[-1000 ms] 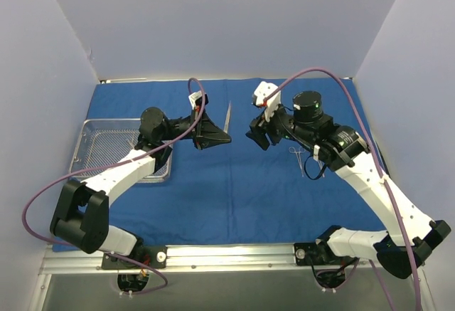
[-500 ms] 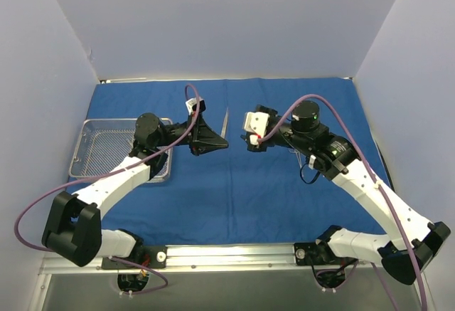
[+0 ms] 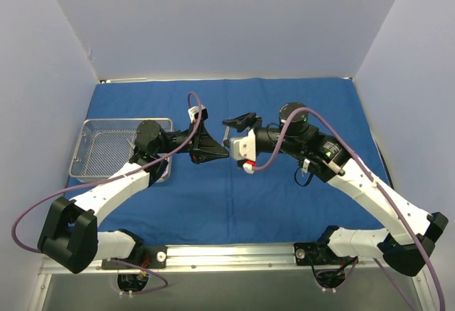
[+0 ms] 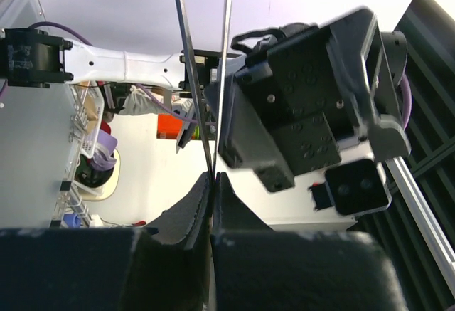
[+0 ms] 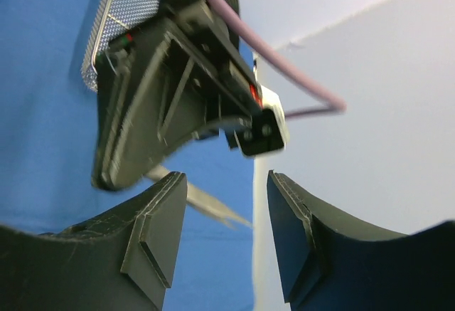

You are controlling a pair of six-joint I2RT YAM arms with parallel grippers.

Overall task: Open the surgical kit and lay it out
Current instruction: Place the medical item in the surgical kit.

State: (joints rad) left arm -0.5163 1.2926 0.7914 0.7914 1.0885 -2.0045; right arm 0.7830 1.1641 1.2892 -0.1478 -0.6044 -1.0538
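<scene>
One thin steel instrument point(image 4: 186, 40), a two-pronged piece of the surgical kit, is held in the air above the middle of the royal-blue cloth wrap point(image 3: 284, 204). Its base is pinched in the left gripper point(image 4: 213, 179), whose fingers are closed tight on it. From those fingertips the instrument's long axis runs away from the left wrist, and in the overhead view it points toward the far side of the table.

The right gripper point(image 5: 226, 179) is just to the instrument's right and faces left toward it. Its fingers are about half parted and hold nothing. In the right wrist view the steel tip and the black left gripper show through the gap between those fingers, a little past their ends. Whether either pad touches the steel cannot be told.

Both arms reach in from their bases, elbows out, and their wrists almost meet over the centre of the cloth. It looks like a hand-over, and it depends on the right fingers closing across the free prongs, which the right arm is nearer to.

The silver wire-mesh tray point(image 3: 121, 120) sits well to the left on the cloth, beside the left forearm.
</scene>
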